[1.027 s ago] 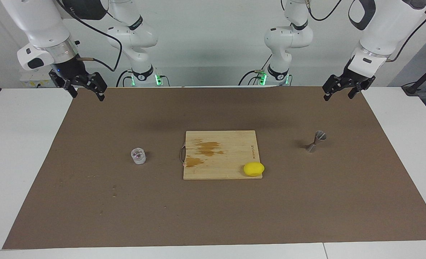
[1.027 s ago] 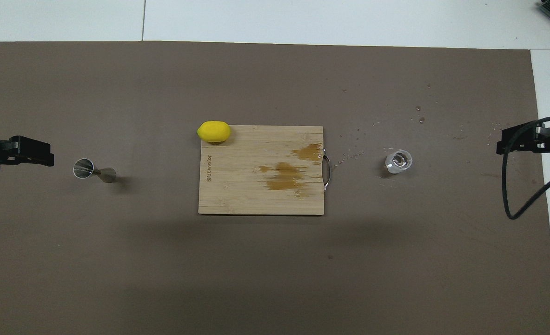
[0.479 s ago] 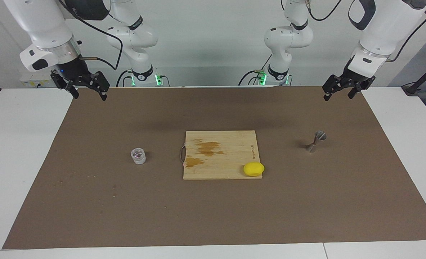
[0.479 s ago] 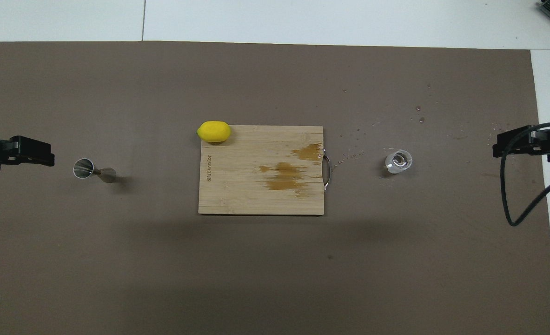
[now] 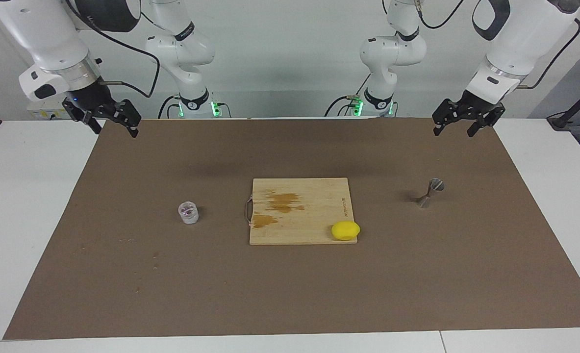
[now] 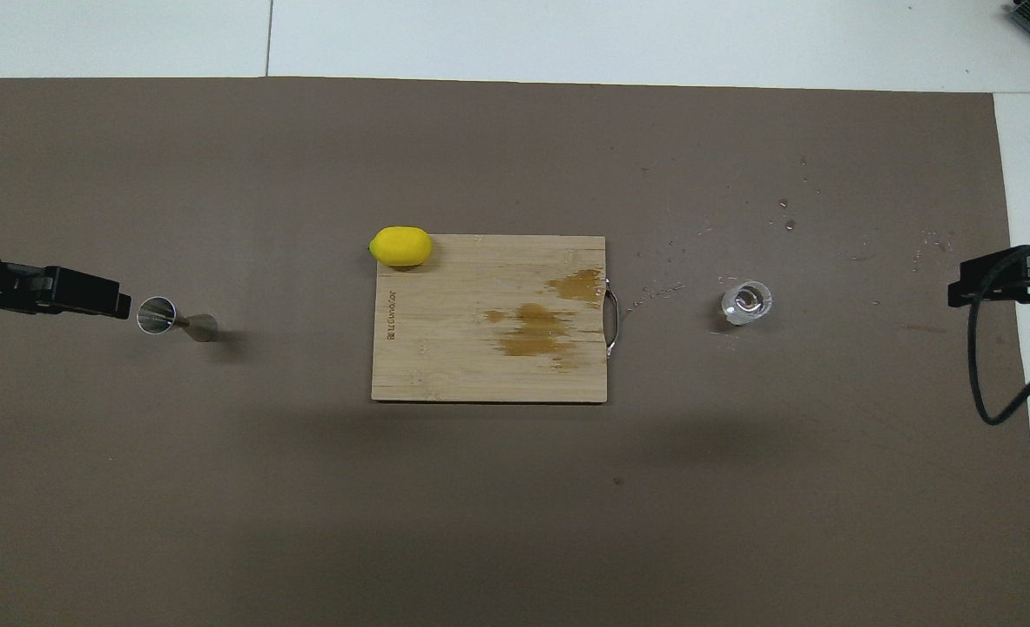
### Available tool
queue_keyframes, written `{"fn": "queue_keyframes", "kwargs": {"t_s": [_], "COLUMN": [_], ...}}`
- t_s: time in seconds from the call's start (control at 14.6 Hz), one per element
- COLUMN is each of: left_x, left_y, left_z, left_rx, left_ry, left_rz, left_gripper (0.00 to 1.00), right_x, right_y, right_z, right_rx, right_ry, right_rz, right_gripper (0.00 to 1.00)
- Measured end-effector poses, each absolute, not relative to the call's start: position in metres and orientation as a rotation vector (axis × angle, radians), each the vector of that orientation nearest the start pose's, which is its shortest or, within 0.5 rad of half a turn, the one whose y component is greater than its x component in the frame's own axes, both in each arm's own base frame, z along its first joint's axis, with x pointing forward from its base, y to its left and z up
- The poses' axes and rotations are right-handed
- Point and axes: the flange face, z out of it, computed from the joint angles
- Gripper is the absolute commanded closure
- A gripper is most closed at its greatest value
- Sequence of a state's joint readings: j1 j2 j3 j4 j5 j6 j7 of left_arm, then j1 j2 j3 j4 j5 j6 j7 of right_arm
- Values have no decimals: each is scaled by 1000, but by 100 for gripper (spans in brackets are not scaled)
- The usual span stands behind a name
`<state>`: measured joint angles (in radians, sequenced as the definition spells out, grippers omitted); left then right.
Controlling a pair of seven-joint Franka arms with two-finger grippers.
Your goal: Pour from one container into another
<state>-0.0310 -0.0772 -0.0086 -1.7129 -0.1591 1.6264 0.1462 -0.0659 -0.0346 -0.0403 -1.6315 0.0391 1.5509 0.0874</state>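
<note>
A small clear glass tumbler (image 5: 189,213) (image 6: 746,301) stands upright on the brown mat, toward the right arm's end. The silvery hourglass jigger (image 5: 429,193) (image 6: 175,319) stands on the mat toward the left arm's end. My left gripper (image 5: 453,132) hangs open and empty in the air over the middle of the mat's end on its own side, well above the jigger. In the overhead view one of its fingers (image 6: 88,294) shows beside the jigger's rim. My right gripper (image 5: 115,131) also hangs open and empty, over the middle of the mat's edge at its own end, apart from the tumbler.
A wooden cutting board (image 5: 314,196) with dark stains and a small metal handle lies mid-mat between the two containers. A yellow lemon (image 5: 345,230) (image 6: 401,246) rests on its corner farthest from the robots. Water droplets (image 6: 789,225) spot the mat near the tumbler.
The left gripper has shifted a little toward the jigger. The right gripper has drifted outward toward its own end of the table. Both stay open, and the containers have not moved.
</note>
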Motion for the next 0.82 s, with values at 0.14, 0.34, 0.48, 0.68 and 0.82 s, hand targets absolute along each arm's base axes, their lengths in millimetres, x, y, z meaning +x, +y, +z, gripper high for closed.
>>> {"fn": "queue_keyframes", "kwargs": {"t_s": [0.14, 0.34, 0.48, 0.68, 0.82], "left_x": [534, 529, 523, 521, 521], "left_y": [-34, -13, 1, 22, 40], "left_z": [602, 587, 576, 564, 554], "left_rx": [-3386, -3508, -3485, -3463, -3487], "left_ry": [442, 668, 886, 1142, 1233], "left_rz": [-51, -172, -257, -423, -549], "left_gripper": [0, 0, 0, 0, 0], "right_x": [533, 528, 525, 516, 509], "right_y": [-72, -77, -74, -106, -132], "right_z": [605, 592, 578, 549, 528], "right_rx": [-3047, -2978, -2827, -2551, -2349], "right_ry": [361, 525, 710, 922, 1062], "right_rz": [97, 147, 208, 298, 355], "right_gripper": [0, 0, 0, 0, 0]}}
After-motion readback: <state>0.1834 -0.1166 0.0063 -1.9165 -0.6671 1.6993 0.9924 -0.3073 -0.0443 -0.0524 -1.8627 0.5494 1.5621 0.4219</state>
